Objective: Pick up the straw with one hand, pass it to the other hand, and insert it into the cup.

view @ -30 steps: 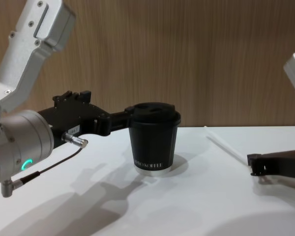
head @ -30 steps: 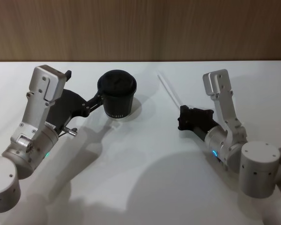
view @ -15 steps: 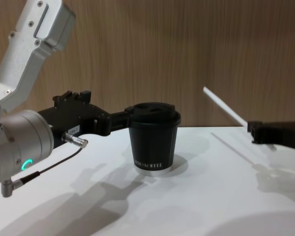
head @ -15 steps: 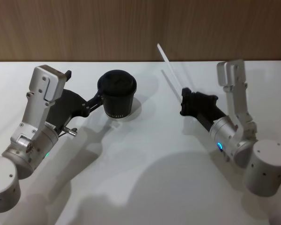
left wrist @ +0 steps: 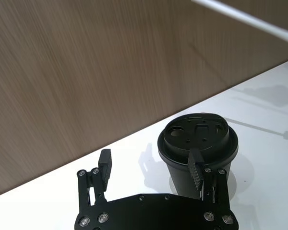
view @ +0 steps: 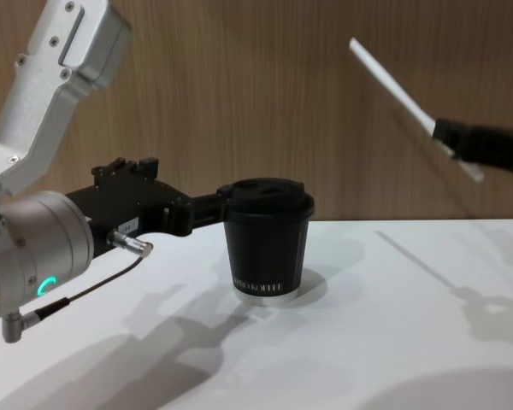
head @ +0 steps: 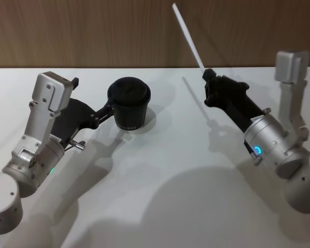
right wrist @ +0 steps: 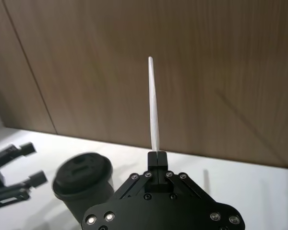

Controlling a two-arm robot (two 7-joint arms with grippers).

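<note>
The black lidded cup (head: 129,104) stands on the white table (head: 160,175), left of centre. My left gripper (head: 93,97) is low beside it and open. In the left wrist view, one of its fingers (left wrist: 197,170) is right at the cup's (left wrist: 197,143) near side, and the other finger (left wrist: 104,164) is well apart. Above the table's right side, my right gripper (head: 208,78) is shut on the thin white straw (head: 188,35) near its lower end. The straw (view: 392,87) slants up and to the left in the air, and a short end sticks out past the fingers. In the right wrist view it (right wrist: 153,105) points straight away from the gripper (right wrist: 157,155).
A wood-panelled wall (head: 93,31) runs along the table's far edge. The straw's shadow (head: 201,108) falls on the table to the right of the cup. My left arm's thin black cable (view: 85,290) hangs low over the table on the left.
My right gripper has lifted the straw off the table, carrying it up and toward the wall. The left gripper and the cup have not moved.
</note>
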